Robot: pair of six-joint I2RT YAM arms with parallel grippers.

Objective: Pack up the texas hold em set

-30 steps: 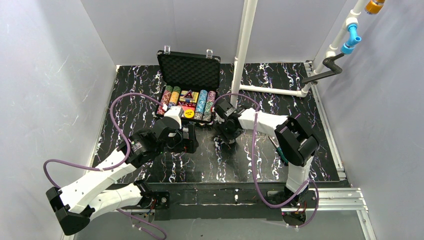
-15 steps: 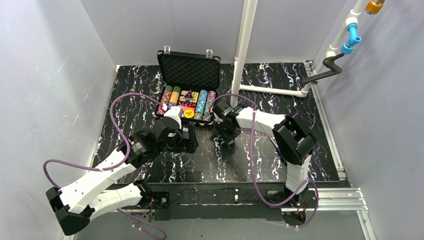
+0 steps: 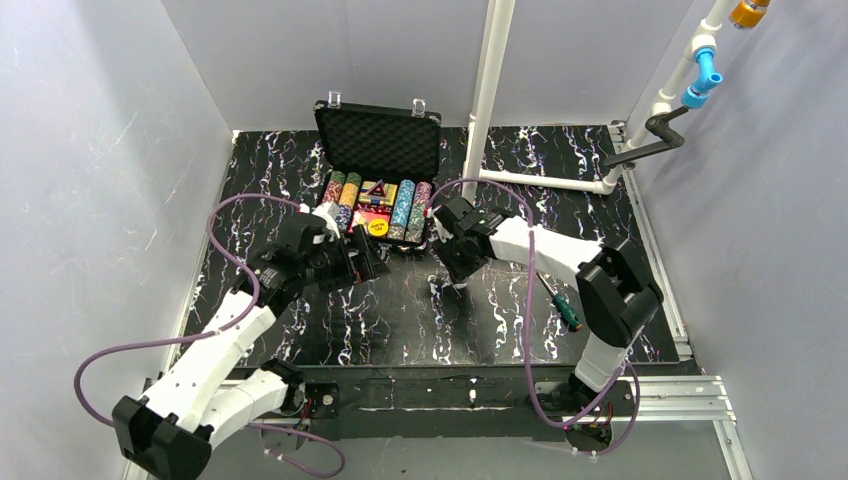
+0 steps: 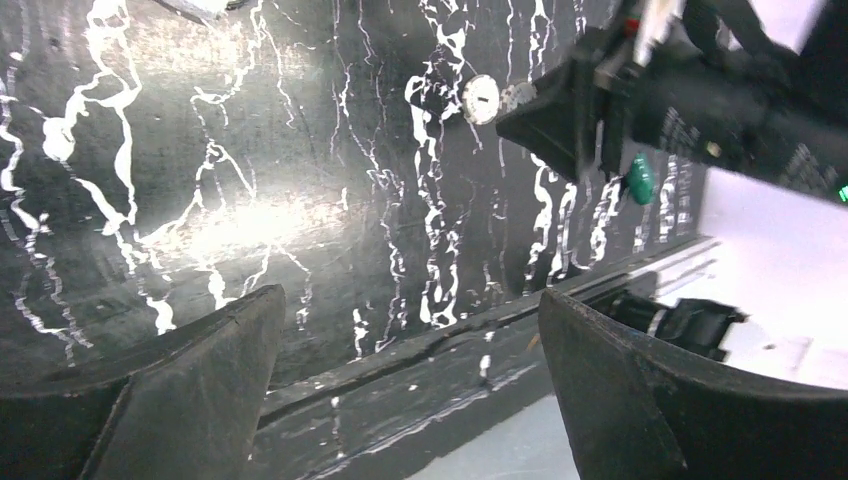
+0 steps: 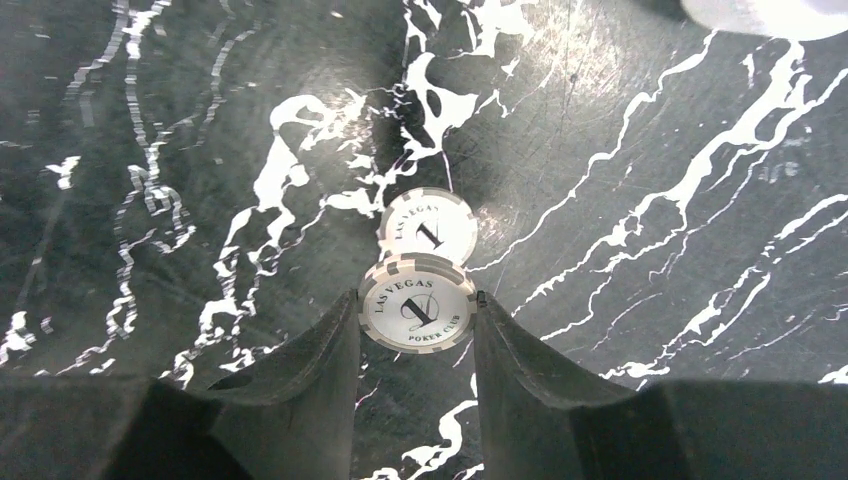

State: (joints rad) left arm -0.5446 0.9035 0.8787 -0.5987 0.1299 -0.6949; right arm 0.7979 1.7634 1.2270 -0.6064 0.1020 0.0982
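The right fingers (image 5: 345,335) pinch a white, grey-edged chip (image 5: 417,303) printed "Las Vegas Poker Club 1". A second chip (image 5: 428,226), matching, lies flat on the counter (image 5: 650,200) at its 12 o'clock. The left fingers (image 4: 250,320) gape wide, holding nothing. The open black case (image 3: 380,142), chip rows (image 3: 404,205) inside, sits at the counter's 11 o'clock.

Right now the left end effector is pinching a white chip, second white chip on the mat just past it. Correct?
Wrong arm. The right end effector is pinching the white chip, with the second chip on the mat just past it, per the right wrist view. The left end effector is open, empty.
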